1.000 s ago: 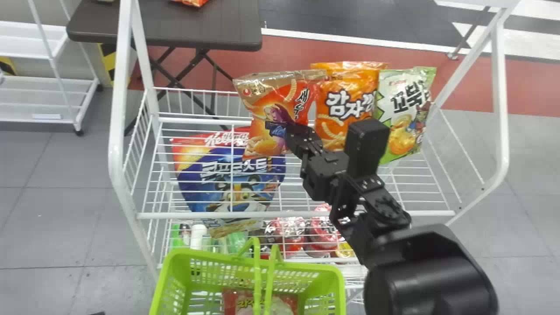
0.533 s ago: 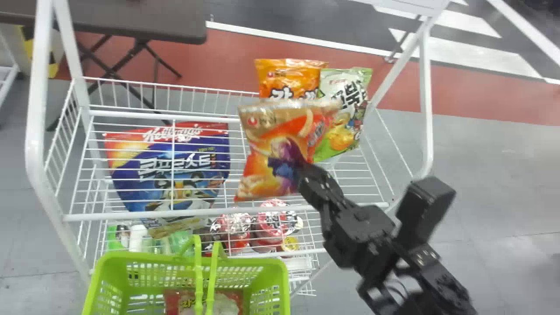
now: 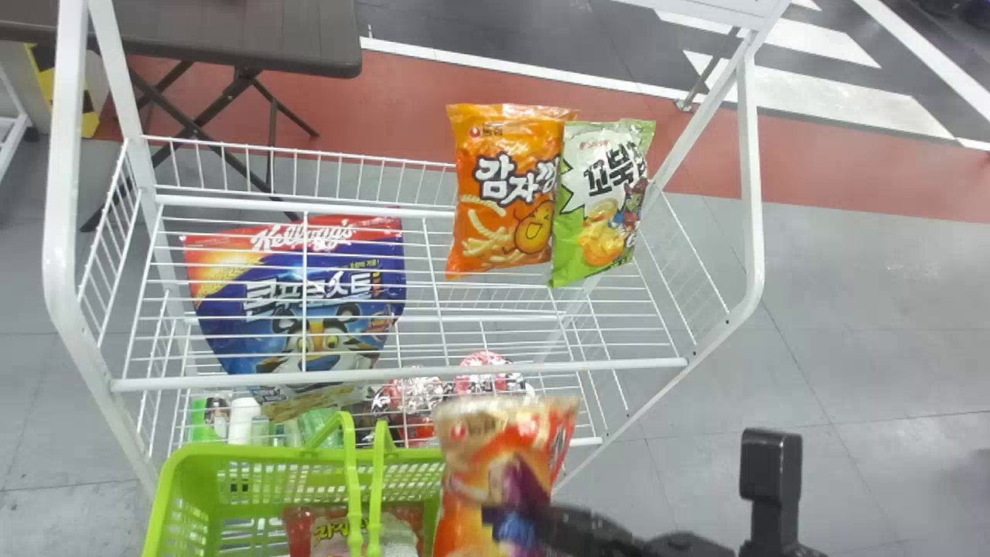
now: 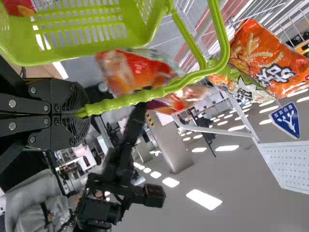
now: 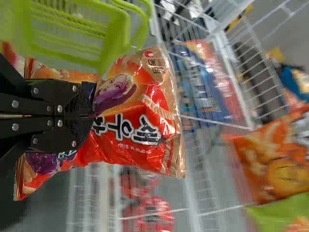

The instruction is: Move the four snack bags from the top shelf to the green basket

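The right gripper (image 3: pixel 551 523), at the bottom of the head view right of centre, has its jaws closed on an orange-red snack bag (image 3: pixel 472 495), which overlaps the right rim of the green basket (image 3: pixel 166 495) in the picture. A red bag (image 3: pixel 298 529) lies in the basket, lower left. On the top shelf (image 3: pixel 371 379), right of centre in the upper half, an orange bag (image 3: pixel 495 209) and a green bag (image 3: pixel 569 244) stand side by side. The left gripper's (image 4: pixel 79 113) jaws are closed on the basket's handle (image 4: pixel 123 101).
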`<state>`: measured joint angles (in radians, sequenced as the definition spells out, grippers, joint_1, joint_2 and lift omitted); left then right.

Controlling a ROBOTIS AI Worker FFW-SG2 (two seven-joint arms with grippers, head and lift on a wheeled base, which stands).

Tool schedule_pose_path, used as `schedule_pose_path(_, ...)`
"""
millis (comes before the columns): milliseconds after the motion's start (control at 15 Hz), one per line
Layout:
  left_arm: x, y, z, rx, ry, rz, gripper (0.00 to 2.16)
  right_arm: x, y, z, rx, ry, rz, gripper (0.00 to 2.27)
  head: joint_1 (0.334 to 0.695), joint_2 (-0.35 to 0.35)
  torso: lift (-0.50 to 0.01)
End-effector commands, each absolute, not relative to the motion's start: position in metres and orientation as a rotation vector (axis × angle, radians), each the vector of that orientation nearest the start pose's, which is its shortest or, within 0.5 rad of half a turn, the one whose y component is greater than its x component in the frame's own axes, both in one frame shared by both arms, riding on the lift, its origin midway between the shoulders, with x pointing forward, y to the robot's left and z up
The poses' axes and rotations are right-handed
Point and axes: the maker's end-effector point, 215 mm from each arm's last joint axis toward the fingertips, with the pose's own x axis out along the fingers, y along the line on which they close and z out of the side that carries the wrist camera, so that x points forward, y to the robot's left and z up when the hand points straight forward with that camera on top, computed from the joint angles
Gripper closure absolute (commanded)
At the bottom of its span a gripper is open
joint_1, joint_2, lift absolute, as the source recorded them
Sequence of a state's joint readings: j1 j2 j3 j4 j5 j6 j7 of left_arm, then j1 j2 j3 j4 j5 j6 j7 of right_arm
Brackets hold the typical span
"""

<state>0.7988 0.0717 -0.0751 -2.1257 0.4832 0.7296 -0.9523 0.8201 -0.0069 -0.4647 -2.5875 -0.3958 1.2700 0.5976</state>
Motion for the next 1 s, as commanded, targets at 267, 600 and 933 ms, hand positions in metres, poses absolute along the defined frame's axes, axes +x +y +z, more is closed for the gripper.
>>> schedule_pose_path(267,0.166,-0.017,-0.419,-0.869,0.711,-1.068,1.34,0.183,-0.18,-0.466,0.63,1.097,0.439,2.22,0.695,-0.35,0.0)
schedule_pose_path(600,0.162,-0.019,-0.415,-0.858,0.71,-1.08,1.34,0.214,-0.145,-0.48,0.597,1.028,0.502,0.58,0.695,-0.35,0.0)
schedule_pose_path(933,0.161,-0.016,-0.416,-0.855,0.713,-1.077,1.34,0.238,-0.169,-0.472,0.569,0.979,0.47,0.05,0.695,-0.35,0.0)
